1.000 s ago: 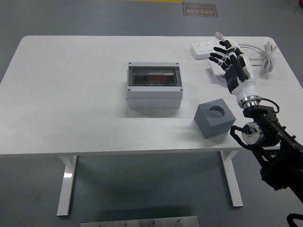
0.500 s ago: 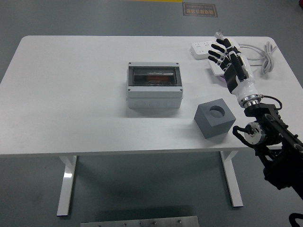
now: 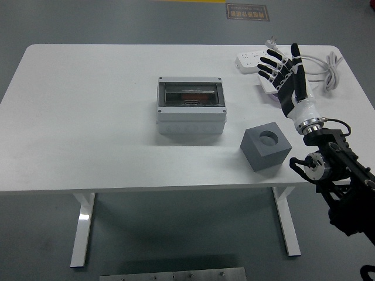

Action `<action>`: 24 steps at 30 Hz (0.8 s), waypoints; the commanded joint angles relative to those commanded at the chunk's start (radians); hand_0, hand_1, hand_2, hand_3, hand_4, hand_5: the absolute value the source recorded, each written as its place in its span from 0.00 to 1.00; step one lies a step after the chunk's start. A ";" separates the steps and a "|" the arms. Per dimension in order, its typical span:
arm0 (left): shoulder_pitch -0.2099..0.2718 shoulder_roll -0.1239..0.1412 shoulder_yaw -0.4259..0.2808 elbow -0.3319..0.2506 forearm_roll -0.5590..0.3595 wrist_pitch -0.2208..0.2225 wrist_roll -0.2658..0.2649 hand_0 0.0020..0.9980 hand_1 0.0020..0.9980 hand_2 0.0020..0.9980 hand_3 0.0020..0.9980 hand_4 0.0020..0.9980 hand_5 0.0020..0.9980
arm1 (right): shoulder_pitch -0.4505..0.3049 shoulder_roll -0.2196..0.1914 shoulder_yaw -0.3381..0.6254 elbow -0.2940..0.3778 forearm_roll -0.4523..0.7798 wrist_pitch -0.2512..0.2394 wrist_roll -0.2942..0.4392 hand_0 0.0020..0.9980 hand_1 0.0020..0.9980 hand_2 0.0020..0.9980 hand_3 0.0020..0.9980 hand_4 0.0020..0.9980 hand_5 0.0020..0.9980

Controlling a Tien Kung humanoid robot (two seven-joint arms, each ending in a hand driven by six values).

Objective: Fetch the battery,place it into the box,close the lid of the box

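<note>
1. Battery: I could not identify it with certainty. The likeliest candidate was a small white object [image 3: 265,88] with a purple edge, lying at the far right of the table [image 3: 88,117] and partly hidden under the hand.
2. Handling, as I judged it: rigid, smooth and probably dense for its size, so it could slide on the slick top. I would take it across its two long sides, thumb opposite the fingers, rather than by a corner.
3. Right hand [image 3: 286,79]: hovering over that object, fingers spread and straight, thumb out, holding nothing. I could not tell whether it touched the object.
4. Strip [image 3: 249,60]: just beyond the hand, its cable [image 3: 328,70] looped towards the table's right edge; a snag risk for a low reach.
5. Block [image 3: 266,146]: grey, with a round hole on top, nearer me, between hand and box.
6. Box [image 3: 190,120]: mid-table, well apart from the hand. Its clear lid [image 3: 190,93] appeared to lie over it, with something brownish beneath; it looked to need opening first.
</note>
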 joint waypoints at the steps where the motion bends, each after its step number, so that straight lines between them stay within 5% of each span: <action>1: 0.000 0.000 0.001 0.000 -0.001 0.000 0.000 0.52 0.65 0.51 0.55 0.15 0.00 | -0.001 0.000 0.002 0.002 -0.003 0.000 -0.001 0.83 0.74 0.74 0.76 1.00 1.00; 23: 0.000 -0.002 0.010 0.002 -0.008 0.014 0.006 0.52 0.64 0.48 0.55 0.18 0.00 | -0.004 -0.006 0.012 0.020 -0.048 -0.008 -0.022 0.83 0.74 0.74 0.75 1.00 1.00; 24: 0.000 -0.002 0.010 0.002 -0.008 0.014 0.005 0.54 0.64 0.49 0.55 0.27 0.00 | -0.004 -0.006 0.010 0.021 -0.049 -0.009 -0.023 0.83 0.74 0.74 0.75 1.00 1.00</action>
